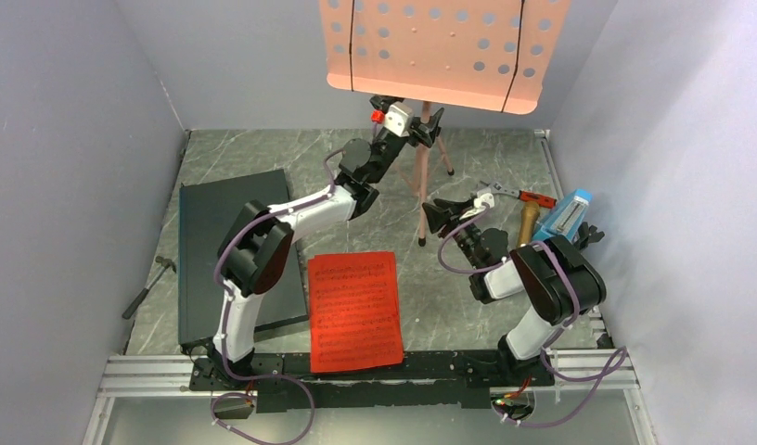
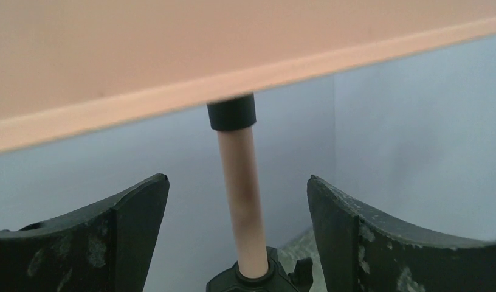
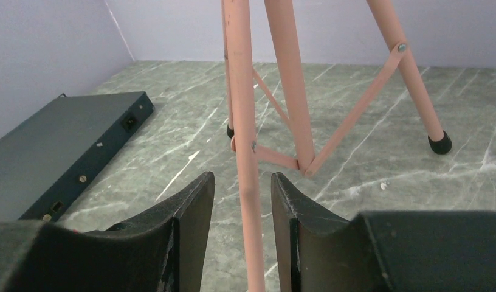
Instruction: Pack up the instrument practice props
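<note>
Stand [image 1: 440, 51] is upright at the back of the floor [image 1: 505, 158], its perforated desk [image 2: 172, 55] high above both arms. The left gripper [image 1: 429, 125] is raised just under the desk. Its jaws are spread wide on either side of the post [image 2: 242, 207], well clear of it and holding nothing. The right gripper [image 1: 442, 213] is low at the tripod. One leg [image 3: 245, 121] runs between its half-closed fingers [image 3: 191, 219], with a slim gap on each side, so it grips nothing.

Sheet music [image 1: 354, 311] lies flat on the floor between the two arms, near their bases. The metronome [image 1: 570, 215] and microphone [image 1: 528, 222] lie by the right wall, just behind the right arm. The slab [image 1: 222, 232] lies flat on the left.
</note>
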Action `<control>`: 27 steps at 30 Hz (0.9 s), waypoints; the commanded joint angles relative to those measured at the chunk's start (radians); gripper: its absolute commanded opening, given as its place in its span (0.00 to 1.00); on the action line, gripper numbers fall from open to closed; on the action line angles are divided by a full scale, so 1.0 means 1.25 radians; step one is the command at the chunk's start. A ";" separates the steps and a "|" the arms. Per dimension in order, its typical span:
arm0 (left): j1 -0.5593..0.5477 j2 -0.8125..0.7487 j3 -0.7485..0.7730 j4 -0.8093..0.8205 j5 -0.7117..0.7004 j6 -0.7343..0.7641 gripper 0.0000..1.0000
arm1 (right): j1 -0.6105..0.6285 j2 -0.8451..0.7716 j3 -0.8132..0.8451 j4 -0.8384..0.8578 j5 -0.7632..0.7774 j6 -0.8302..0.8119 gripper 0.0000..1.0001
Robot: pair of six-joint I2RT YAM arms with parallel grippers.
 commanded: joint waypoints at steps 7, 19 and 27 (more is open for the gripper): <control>-0.009 0.068 0.117 0.008 -0.037 0.028 0.78 | 0.019 0.073 0.017 0.155 -0.007 -0.026 0.42; -0.022 0.057 0.108 0.018 -0.028 0.002 0.25 | 0.030 0.142 0.081 0.155 -0.054 -0.053 0.34; -0.044 0.018 0.072 0.007 -0.037 0.005 0.06 | 0.029 0.122 0.115 0.155 -0.094 -0.089 0.00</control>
